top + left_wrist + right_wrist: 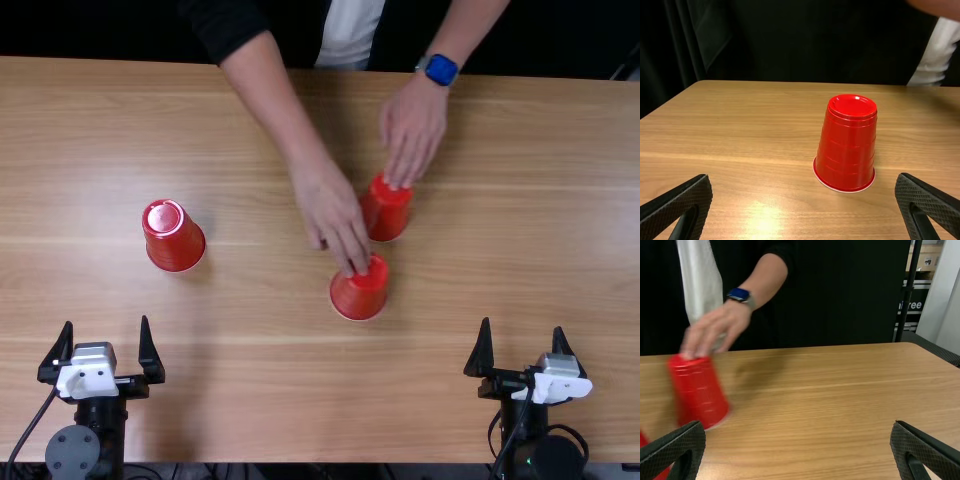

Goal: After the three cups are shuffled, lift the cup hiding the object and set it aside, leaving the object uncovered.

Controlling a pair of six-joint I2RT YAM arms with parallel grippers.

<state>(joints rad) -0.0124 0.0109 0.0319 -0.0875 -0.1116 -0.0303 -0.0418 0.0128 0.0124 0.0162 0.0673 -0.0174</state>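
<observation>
Red left cup (173, 236) stands inverted toward the tabletop's (560, 200) left edge. Centre cup (360, 290), under one hand (335, 215), and far cup (386, 212), under the other hand (412, 125), stand close together mid-tabletop. Left gripper (106, 323) and right gripper (521, 326) sit at the near edge, fingers apart.

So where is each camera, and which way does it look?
Top: above the table's near edge, looking steeply down; the robot's left hand and right hand show.
Left wrist: on the left arm, low, facing the lone cup; its two fingers show.
Right wrist: on the right arm, facing the far cup under a person's hand; its fingers show.
Shared: top and left wrist both see the lone cup.
</observation>
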